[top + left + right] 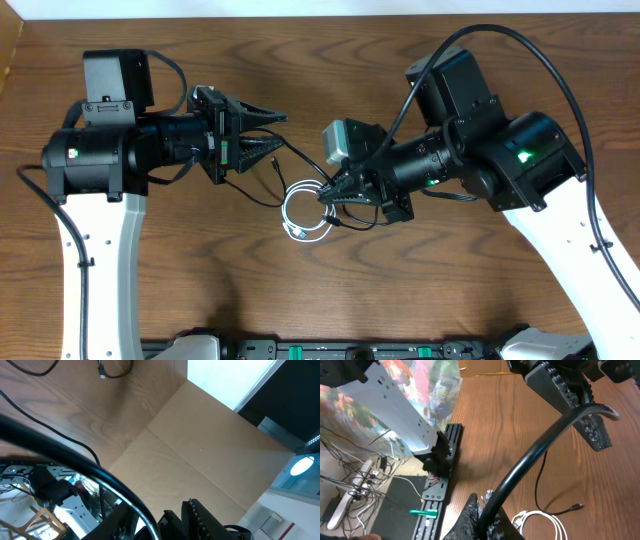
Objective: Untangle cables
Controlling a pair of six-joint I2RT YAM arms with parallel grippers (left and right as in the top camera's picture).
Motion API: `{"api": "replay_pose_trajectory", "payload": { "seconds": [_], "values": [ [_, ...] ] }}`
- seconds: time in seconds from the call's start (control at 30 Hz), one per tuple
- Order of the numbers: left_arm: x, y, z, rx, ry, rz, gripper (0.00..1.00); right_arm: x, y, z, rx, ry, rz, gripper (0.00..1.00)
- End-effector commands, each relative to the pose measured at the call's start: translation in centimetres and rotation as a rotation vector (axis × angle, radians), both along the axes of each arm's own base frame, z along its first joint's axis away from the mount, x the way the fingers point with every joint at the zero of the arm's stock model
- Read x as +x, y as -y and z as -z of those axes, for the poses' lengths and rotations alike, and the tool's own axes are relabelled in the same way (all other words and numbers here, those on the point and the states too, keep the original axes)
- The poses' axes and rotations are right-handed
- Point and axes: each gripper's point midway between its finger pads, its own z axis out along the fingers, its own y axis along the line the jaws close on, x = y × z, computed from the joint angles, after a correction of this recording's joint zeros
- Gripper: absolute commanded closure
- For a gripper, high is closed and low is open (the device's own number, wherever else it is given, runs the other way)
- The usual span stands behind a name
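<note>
Tips of the right pincer [333, 196] are obscured above a coiled white cable [287, 208]; it is shut and the left pincer [272, 132] is partly open.

Overhead straight down on table [200, 280]; wrist views close, low, oblique across wood; right wrist shares white coil [291, 212] with overhead

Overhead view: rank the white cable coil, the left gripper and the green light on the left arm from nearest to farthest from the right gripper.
From the right gripper:
1. the white cable coil, right beside its fingertips, mid-table.
2. the left gripper, across the gap toward the table's far edge, fingers spread.
3. the green light on the left arm, far off at the left side.
</note>
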Motion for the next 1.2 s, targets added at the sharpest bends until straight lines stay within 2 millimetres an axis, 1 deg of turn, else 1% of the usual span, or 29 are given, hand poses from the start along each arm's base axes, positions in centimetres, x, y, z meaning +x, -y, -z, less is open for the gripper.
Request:
{"api": "replay_pose_trajectory", "payload": {
  "seconds": [0.0,0.1,0.2,0.33,0.53,0.63,0.97,1.17],
  "values": [
    [0.0,0.0,-0.1,-0.015,-0.012,-0.002,0.66,0.0,0.0,0.0,-0.008,-0.009,0.014,0.99],
    [0.0,0.0,-0.1,-0.017,-0.019,-0.005,0.67,0.0,0.0,0.0,-0.008,-0.010,0.013,0.99],
    [0.0,0.0,-0.1,-0.018,-0.019,-0.005,0.75,0.0,0.0,-0.1,-0.008,-0.010,0.013,0.99],
    [0.0,0.0,-0.1,-0.018,-0.019,-0.005,0.80,0.0,0.0,-0.1,-0.008,-0.010,0.013,0.99],
    [0.0,0.0,-0.1,-0.019,-0.022,-0.007,0.80,0.0,0.0,-0.1,-0.008,-0.010,0.013,0.99],
    [0.0,0.0,-0.1,-0.019,-0.021,-0.007,0.77,0.0,0.0,-0.1,-0.008,-0.009,0.013,0.99],
    [0.0,0.0,-0.1,-0.022,-0.031,-0.012,0.76,0.0,0.0,-0.1,-0.008,-0.009,0.013,0.99],
    [0.5,-1.1,-0.1,-0.023,-0.031,-0.047,0.78,0.0,0.0,-0.1,-0.008,-0.009,0.013,0.99]
  ]
}}
